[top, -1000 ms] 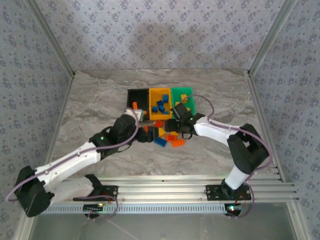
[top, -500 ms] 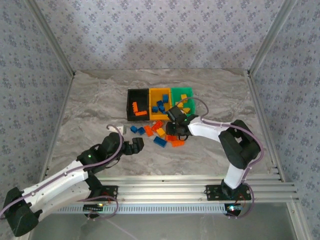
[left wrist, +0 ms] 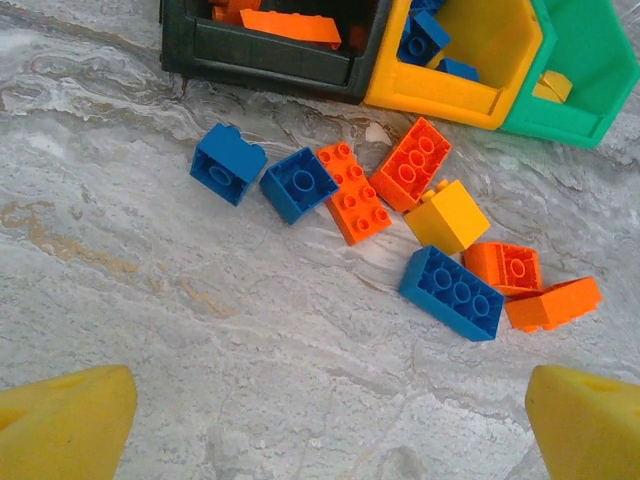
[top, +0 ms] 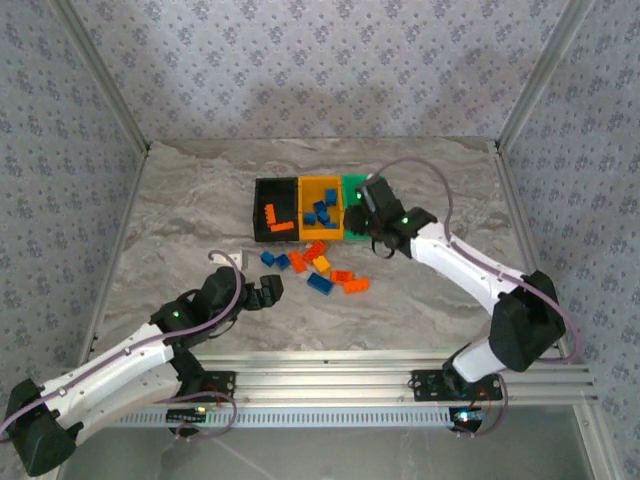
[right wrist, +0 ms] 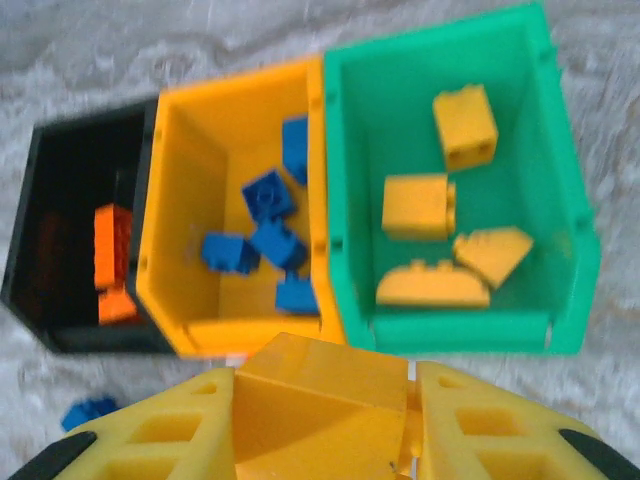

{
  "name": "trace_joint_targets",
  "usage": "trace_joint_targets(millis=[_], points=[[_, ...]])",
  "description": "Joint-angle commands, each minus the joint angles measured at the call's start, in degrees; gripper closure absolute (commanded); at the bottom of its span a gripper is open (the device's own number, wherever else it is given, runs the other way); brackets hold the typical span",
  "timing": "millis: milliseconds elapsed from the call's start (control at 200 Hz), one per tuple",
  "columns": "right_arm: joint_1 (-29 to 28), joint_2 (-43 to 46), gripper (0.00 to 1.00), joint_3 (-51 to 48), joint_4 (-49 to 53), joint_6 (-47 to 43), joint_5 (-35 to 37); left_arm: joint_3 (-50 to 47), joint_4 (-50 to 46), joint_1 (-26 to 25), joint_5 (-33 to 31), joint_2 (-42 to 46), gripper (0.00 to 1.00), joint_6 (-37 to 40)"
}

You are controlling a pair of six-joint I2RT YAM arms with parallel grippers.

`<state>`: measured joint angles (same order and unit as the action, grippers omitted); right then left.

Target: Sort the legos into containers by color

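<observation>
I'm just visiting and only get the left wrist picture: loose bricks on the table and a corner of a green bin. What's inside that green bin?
Observer: Four yellow-orange bricks lie in the green bin, and nothing else.
Visitor: Where's the other arm's claw?
Observer: The right claw hangs up close to the green bin.
Visitor: Is it carrying something?
Observer: Yes, it's shut on a yellow-orange brick.
</observation>
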<state>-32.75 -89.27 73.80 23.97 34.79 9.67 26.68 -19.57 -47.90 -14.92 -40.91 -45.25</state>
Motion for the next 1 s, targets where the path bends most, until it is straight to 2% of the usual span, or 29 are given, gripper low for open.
trace_joint_targets(millis=[0,130,295,350,470,595,795,994], points=[[2.3,-7.2,0.62,5.7,3.0,-1.6,1.1,1.0,-1.7,0.1,-1.6,1.0,0.01,-0.8],[4.4,-14.5,0.61,12.3,4.8,-1.3,0.9,1.4,-2.0,0.2,-1.7,0.8,0.01,-0.7],[6.5,-18.1,0.57,15.7,5.0,0.1,0.9,2.2,-3.6,0.1,-2.0,0.1,0.00,-0.7],[7.1,-18.4,0.52,15.7,4.1,0.6,0.0,2.3,-3.9,0.1,-2.3,0.1,0.00,-0.8],[7.7,-18.1,0.32,16.8,2.9,0.1,-1.1,2.4,-3.9,0.1,-2.4,0.2,0.01,-0.8],[7.3,-15.1,0.27,16.3,2.9,-0.8,-0.9,3.4,-4.8,0.2,-3.3,0.2,0.01,-0.1],[3.9,-4.3,0.25,6.0,-1.6,0.6,-0.6,6.0,-4.6,1.9,-2.9,-2.3,0.01,3.8],[-3.9,7.9,0.25,-11.8,-8.9,4.5,3.4,7.9,3.7,7.2,1.6,-13.7,0.12,7.3]])
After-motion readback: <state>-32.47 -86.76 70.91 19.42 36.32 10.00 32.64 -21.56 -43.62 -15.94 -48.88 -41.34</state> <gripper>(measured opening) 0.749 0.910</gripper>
